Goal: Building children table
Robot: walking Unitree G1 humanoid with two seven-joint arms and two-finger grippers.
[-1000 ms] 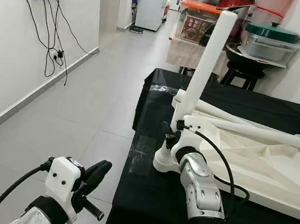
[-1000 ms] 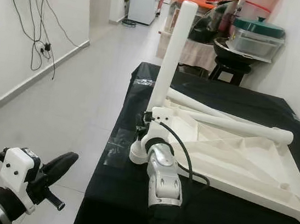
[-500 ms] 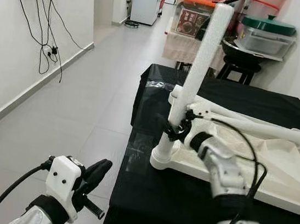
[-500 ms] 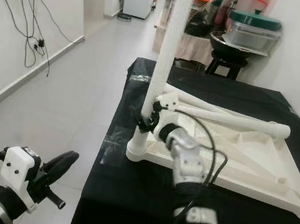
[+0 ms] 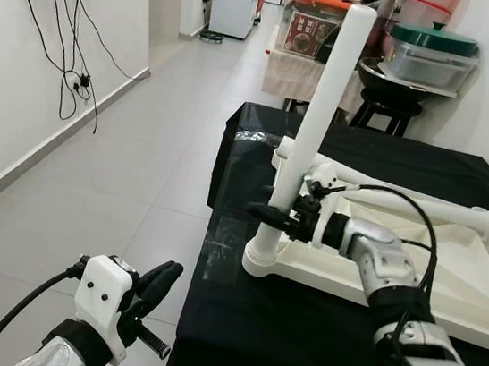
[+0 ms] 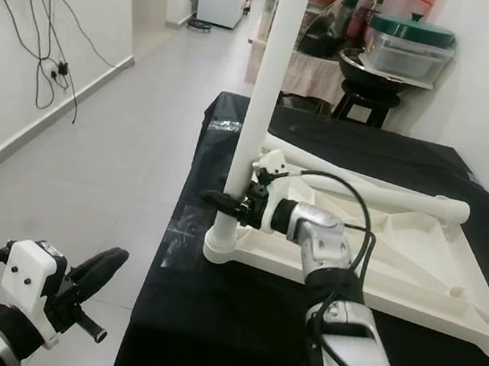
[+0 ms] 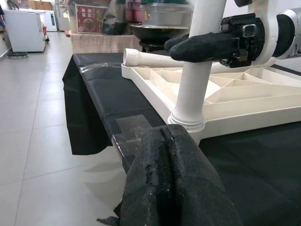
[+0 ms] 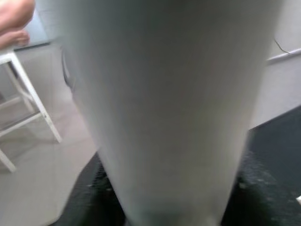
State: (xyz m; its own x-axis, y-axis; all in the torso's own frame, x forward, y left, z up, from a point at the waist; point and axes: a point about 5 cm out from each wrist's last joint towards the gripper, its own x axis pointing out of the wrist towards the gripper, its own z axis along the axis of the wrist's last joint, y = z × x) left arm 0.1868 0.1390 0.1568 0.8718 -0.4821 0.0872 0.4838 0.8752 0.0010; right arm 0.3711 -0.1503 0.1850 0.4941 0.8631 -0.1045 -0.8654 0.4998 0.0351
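A white children's table top (image 5: 448, 280) lies upside down on a black-covered table (image 5: 297, 334). One white leg (image 5: 322, 112) stands upright in its near left corner socket. My right gripper (image 5: 269, 215) reaches in from the right and is shut on the low part of that leg. In the right wrist view the leg (image 8: 164, 108) is very close, with a black finger (image 8: 91, 190) on each side. Two loose legs (image 5: 421, 209) lie across the top. My left gripper (image 5: 161, 282) hangs low at the left over the floor, shut with nothing in it (image 7: 171, 183).
Grey tiled floor (image 5: 139, 160) runs along the table's left side. Cables (image 5: 76, 61) hang on the white wall at the left. Behind the table a stool (image 5: 389, 112) carries pots and a lidded container. A white appliance (image 5: 235, 1) stands far down the corridor.
My right arm has swung from in front of the leg's base to the right side, its fingers now closed round the leg. The camera has shifted a little. The left arm is still.
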